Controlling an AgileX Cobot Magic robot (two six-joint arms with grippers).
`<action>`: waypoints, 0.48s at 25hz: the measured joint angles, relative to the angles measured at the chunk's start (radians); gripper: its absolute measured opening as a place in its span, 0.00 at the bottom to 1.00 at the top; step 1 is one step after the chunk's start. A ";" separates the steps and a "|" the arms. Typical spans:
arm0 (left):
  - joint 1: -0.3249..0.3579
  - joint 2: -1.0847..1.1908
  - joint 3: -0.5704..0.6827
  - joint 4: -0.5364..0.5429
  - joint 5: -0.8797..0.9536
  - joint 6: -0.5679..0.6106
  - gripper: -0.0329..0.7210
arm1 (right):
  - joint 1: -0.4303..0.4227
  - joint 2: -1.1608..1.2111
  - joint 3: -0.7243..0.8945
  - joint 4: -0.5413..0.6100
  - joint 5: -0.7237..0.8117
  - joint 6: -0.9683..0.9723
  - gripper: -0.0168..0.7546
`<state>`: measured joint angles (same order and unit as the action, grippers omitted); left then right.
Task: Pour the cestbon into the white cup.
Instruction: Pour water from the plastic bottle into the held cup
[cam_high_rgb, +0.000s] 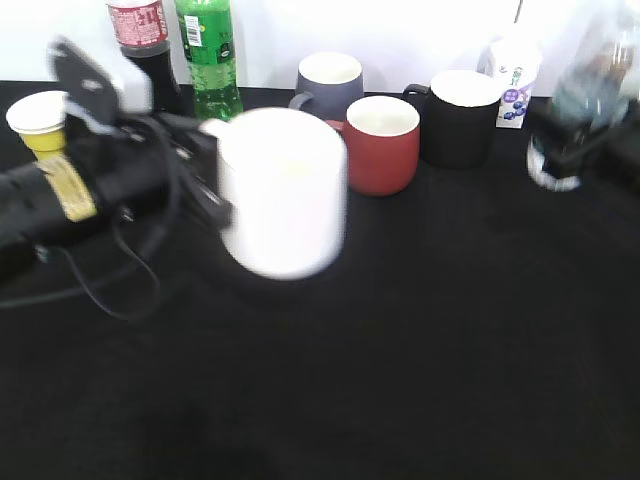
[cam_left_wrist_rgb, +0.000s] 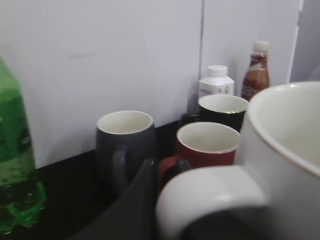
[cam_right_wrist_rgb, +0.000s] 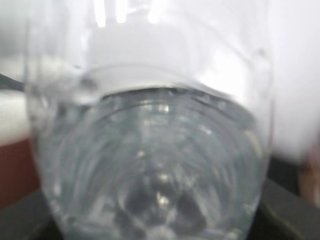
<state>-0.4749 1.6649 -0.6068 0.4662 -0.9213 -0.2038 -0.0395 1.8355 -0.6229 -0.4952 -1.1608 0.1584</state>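
Note:
The white cup (cam_high_rgb: 283, 190) is blurred at the left centre of the black table, its base well above the cloth. My left gripper (cam_high_rgb: 207, 180) is shut on its loop handle. In the left wrist view the handle (cam_left_wrist_rgb: 210, 195) lies between my dark fingers (cam_left_wrist_rgb: 165, 170) and the cup's open mouth (cam_left_wrist_rgb: 290, 135) fills the right side. The cestbon (cam_high_rgb: 592, 75), a clear bottle, is at the far right, with my right gripper (cam_high_rgb: 560, 140) shut around its lower body. In the right wrist view the bottle (cam_right_wrist_rgb: 150, 150) fills the frame and the jaws show at the lower corners.
Along the back stand a yellow paper cup (cam_high_rgb: 40, 120), a cola bottle (cam_high_rgb: 145, 45), a green soda bottle (cam_high_rgb: 208, 55), a grey mug (cam_high_rgb: 330, 85), a red mug (cam_high_rgb: 382, 143), a black mug (cam_high_rgb: 460, 115) and a small white carton (cam_high_rgb: 515, 80). A sauce bottle (cam_left_wrist_rgb: 256, 70) stands by the wall.

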 joint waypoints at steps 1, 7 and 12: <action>-0.045 0.000 -0.004 0.004 0.022 -0.015 0.13 | 0.000 -0.060 0.000 -0.064 0.024 -0.014 0.66; -0.166 0.024 -0.109 -0.002 0.102 -0.041 0.13 | 0.057 -0.311 0.000 -0.300 0.180 -0.124 0.66; -0.242 0.110 -0.208 0.007 0.113 -0.054 0.13 | 0.164 -0.377 -0.001 -0.312 0.214 -0.366 0.65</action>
<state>-0.7173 1.7752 -0.8152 0.4732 -0.8078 -0.2575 0.1247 1.4589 -0.6238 -0.8068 -0.9472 -0.2079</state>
